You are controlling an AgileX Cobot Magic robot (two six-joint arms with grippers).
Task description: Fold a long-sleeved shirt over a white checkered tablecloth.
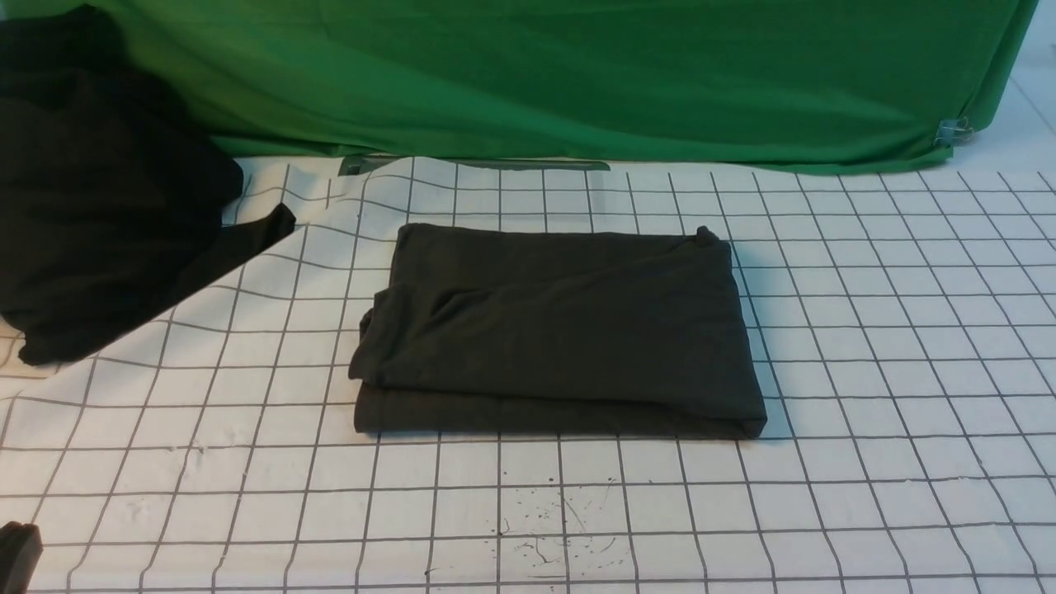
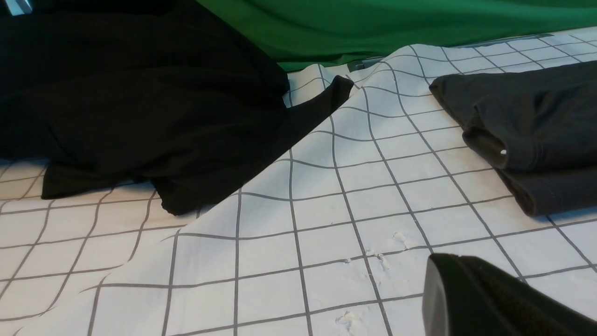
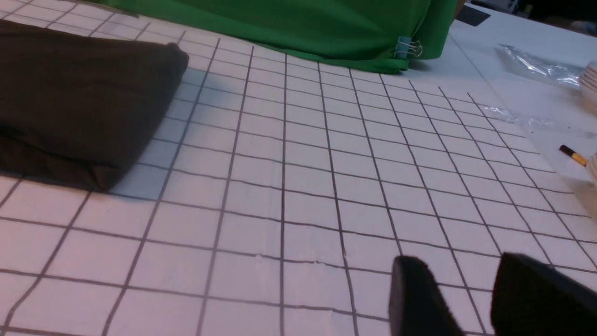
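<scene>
The long-sleeved shirt (image 1: 561,330) lies folded into a thick dark charcoal rectangle in the middle of the white checkered tablecloth (image 1: 891,346). Its print is hidden. The left wrist view catches one end of the shirt (image 2: 536,126), the right wrist view the other end (image 3: 79,102). My left gripper (image 2: 443,261) hovers low over bare tablecloth (image 2: 298,224), well clear of the shirt; its jaws are pressed together with nothing in them. Only its dark tip (image 1: 16,549) shows at the front view's lower left edge. My right gripper (image 3: 459,266) stands open over the tablecloth (image 3: 298,186), empty, away from the shirt.
A blacker heap of cloth (image 1: 99,190) sits at the back left, one flap reaching onto the grid. A green cloth (image 1: 577,74) hangs along the back, held by a binder clip (image 1: 953,130). Clear plastic wrap (image 3: 536,67) and a small yellow-and-black stick (image 3: 572,156) lie beyond the tablecloth's right side.
</scene>
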